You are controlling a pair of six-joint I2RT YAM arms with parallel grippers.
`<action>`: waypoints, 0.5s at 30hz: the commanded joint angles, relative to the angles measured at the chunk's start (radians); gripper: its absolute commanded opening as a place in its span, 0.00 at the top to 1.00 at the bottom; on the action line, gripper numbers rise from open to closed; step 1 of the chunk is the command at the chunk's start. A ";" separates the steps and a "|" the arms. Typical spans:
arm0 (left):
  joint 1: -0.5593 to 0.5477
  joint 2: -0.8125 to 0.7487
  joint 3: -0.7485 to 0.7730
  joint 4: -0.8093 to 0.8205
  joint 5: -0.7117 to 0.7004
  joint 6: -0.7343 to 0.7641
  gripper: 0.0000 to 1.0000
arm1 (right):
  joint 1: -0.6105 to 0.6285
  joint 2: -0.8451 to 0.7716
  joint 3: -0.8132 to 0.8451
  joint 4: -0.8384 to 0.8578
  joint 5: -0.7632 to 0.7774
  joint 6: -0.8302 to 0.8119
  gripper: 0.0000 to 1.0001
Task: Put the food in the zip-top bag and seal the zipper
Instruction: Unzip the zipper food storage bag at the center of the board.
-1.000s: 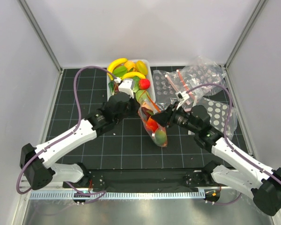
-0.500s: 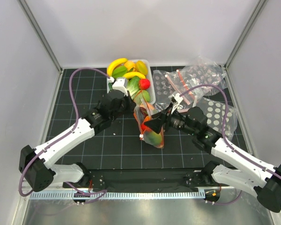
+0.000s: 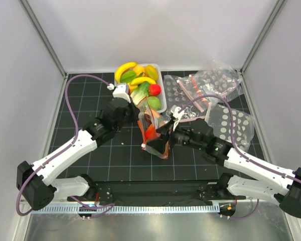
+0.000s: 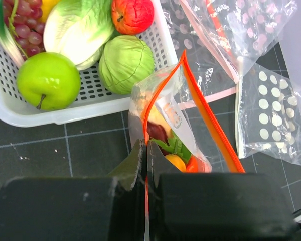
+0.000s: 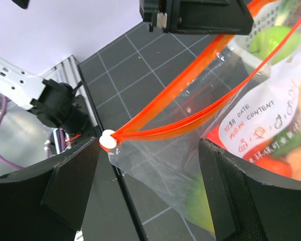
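The zip-top bag (image 3: 154,131) stood on the black mat (image 3: 90,100) between the two arms, mouth partly open, with red, green and orange food (image 4: 176,155) showing through its clear side. Its orange zipper (image 5: 190,118) ran from the left gripper (image 4: 146,150), whose jaws were pressed together on one side of the strip, short of the end nearest the white basket (image 4: 90,108), down to a small white slider (image 5: 108,139) at the other end. That slider lay between the widely parted jaws of the right gripper (image 5: 150,150), just beside one finger; the jaws clamped nothing. Spare dotted bags (image 3: 215,80) lay to the right.
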 commanded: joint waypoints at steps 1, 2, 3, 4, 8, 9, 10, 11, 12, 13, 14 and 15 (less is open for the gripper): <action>0.007 -0.040 -0.001 0.030 -0.052 -0.017 1.00 | 0.036 -0.056 0.037 -0.026 0.139 -0.080 0.15; 0.007 -0.044 -0.001 0.023 -0.060 -0.019 1.00 | 0.043 -0.079 0.033 -0.029 0.171 -0.098 0.16; 0.009 -0.046 -0.001 0.022 -0.063 -0.019 1.00 | 0.049 -0.090 0.028 -0.028 0.183 -0.106 0.17; 0.007 -0.046 0.000 0.021 -0.067 -0.017 1.00 | 0.052 -0.099 0.022 -0.028 0.195 -0.112 0.18; 0.007 -0.052 -0.001 0.010 -0.080 -0.020 1.00 | 0.084 -0.159 -0.027 0.006 0.208 -0.166 0.22; 0.007 -0.053 -0.001 0.007 -0.083 -0.022 1.00 | 0.095 -0.176 -0.038 0.018 0.203 -0.176 0.22; 0.007 -0.053 -0.001 0.007 -0.087 -0.022 1.00 | 0.114 -0.182 -0.047 0.036 0.200 -0.192 0.23; 0.007 -0.055 -0.001 0.006 -0.090 -0.022 1.00 | 0.128 -0.180 -0.056 0.038 0.199 -0.216 0.23; 0.007 -0.061 -0.001 0.006 -0.090 -0.022 1.00 | 0.139 -0.174 -0.058 0.035 0.199 -0.229 0.23; 0.007 -0.066 -0.003 0.006 -0.098 -0.022 1.00 | 0.167 -0.168 -0.062 0.033 0.202 -0.241 0.24; 0.007 -0.067 -0.006 0.006 -0.103 -0.022 1.00 | 0.184 -0.162 -0.064 0.033 0.208 -0.250 0.25; 0.009 -0.072 -0.007 0.004 -0.107 -0.019 1.00 | 0.203 -0.153 -0.068 0.032 0.247 -0.270 0.25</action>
